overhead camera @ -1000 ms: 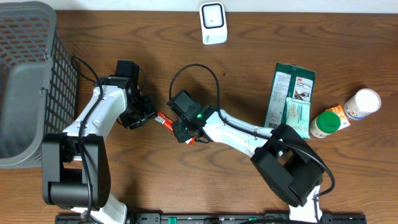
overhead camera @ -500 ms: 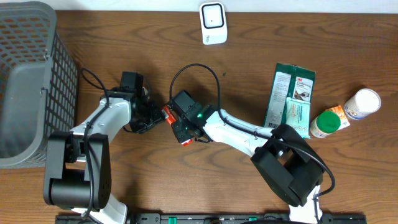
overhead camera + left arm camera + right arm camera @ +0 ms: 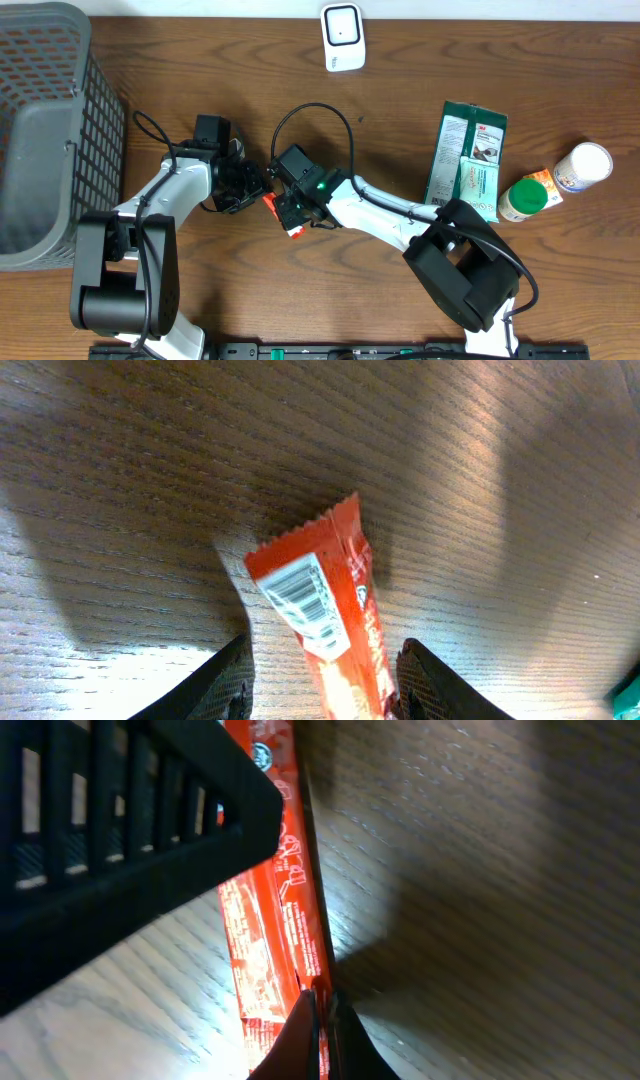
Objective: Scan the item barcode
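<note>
Currently my right gripper [image 3: 322, 1020] is fully closed. The tips meet on the long edge seam of the red snack bar [image 3: 265, 950], so the wrapper is pinched there and nowhere else. In the right wrist view the bar runs up and away from the tips, printed side toward the cam, and throws a shadow on the wood table [image 3: 250, 300].

My left gripper [image 3: 320, 695] stands part-open – jaws wider than the bar. The bar passes between the two fingers [image 3: 232, 682]. There is a clear gap on one side and it sits close to the other finger; I can't tell whether it touches. No clamp by this gripper.

Item pos.: approx. mid-table in the overhead view, between both grippers, which sit just beside each other. The barcode [image 3: 300, 595] is a white panel near the serrated end of the wrapper, facing the left wrist cam.

Other items, ref. only:
- scanner [image 3: 343, 37] – white unit at the far table edge, well apart from the bar.
- basket [image 3: 100, 110] – grey mesh, far left.
- green boxes [image 3: 468, 150], green-cap bottle [image 3: 522, 198] and white canister [image 3: 583, 165] – grouped at the right side.
</note>
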